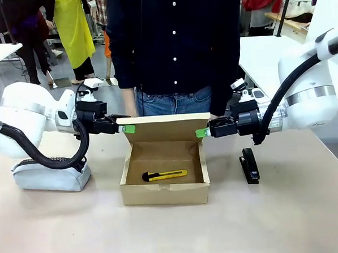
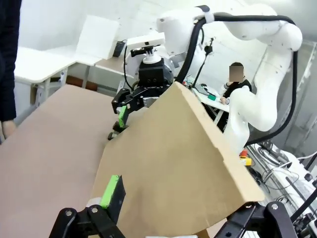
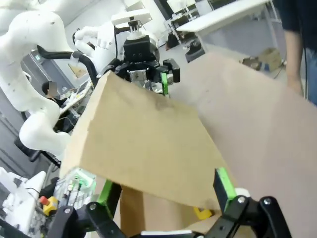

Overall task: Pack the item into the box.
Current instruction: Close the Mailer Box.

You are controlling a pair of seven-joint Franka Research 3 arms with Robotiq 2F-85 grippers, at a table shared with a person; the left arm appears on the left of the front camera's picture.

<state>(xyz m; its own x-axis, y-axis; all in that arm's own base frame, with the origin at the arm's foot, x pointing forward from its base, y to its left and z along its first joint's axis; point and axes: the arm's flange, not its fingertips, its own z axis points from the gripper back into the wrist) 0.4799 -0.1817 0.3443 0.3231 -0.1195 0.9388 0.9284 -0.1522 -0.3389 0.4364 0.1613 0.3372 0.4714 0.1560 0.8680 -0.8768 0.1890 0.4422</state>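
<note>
The front view is bright and even, and the light falls from above. Shadows are soft. A thin one lies on the table [image 1: 61, 234] under the box [image 1: 164, 193] and beside the stapler [image 1: 250, 166], and the inside of the box is darker than its outer walls. The white shell of the right arm [image 1: 309, 91] is a little washed out. Both wrist views are wide-angle, so straight lines bend toward the edges. In the left wrist view the flap [image 2: 173, 163] is sharp, but the background glares white at the upper left. The right wrist view is softer overall, but the right hand [image 3: 164, 188] at the bottom edge is fairly sharp.
</note>
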